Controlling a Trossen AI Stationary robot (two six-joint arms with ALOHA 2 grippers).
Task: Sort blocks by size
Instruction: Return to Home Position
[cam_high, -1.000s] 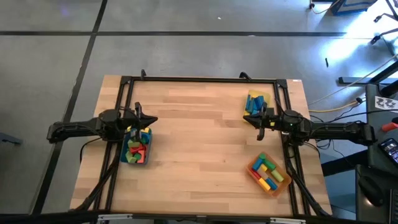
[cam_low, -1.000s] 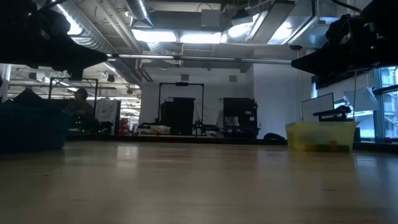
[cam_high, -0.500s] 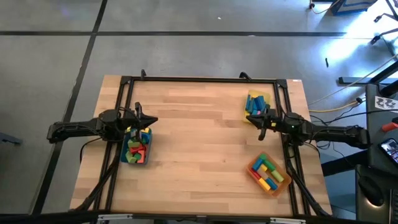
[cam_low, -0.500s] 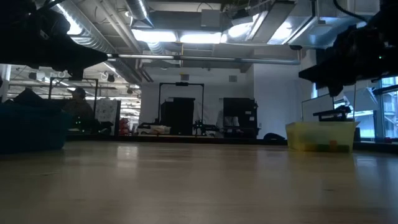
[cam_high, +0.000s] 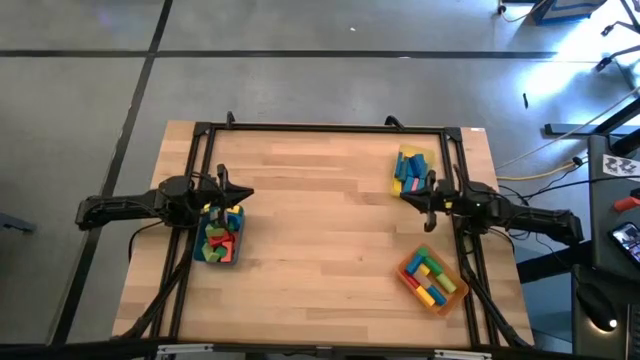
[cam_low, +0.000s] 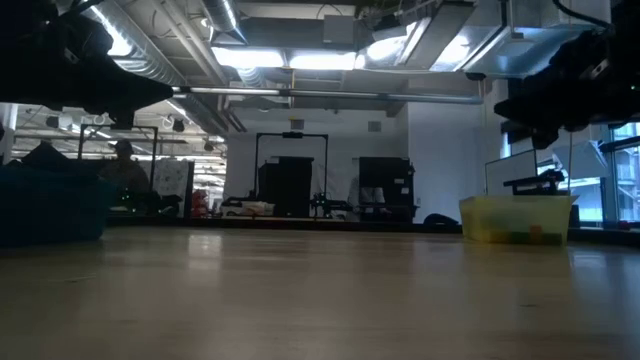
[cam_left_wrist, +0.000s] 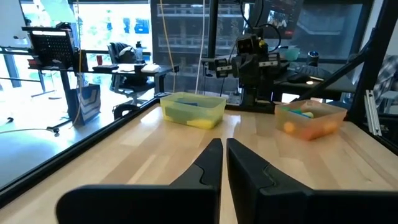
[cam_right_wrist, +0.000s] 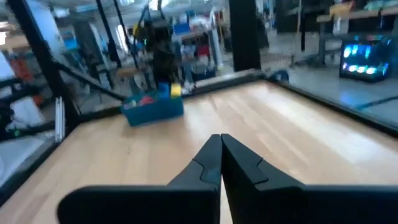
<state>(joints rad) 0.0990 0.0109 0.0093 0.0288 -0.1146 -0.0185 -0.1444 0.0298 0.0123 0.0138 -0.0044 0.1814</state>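
left end effector (cam_high: 243, 193), pressed together and empty, hangs over the teal tray (cam_high: 204, 257). right end effector (cam_high: 407, 196), likewise pressed together, hangs just beside the yellow tray (cam_high: 401, 156). blocks (cam_high: 432, 280) lie in the orange tray (cam_high: 405, 270), the teal, then the yellow.

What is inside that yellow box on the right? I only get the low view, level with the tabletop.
Observer: Mostly blue and yellow blocks, seen from above in the yellow box.
Operator: Any other boxes I'm missing?
Observer: An orange tray of blocks sits near the right arm.
Operator: Are the claws holding anything?
Observer: No. The left gripper and right gripper are shut and empty.
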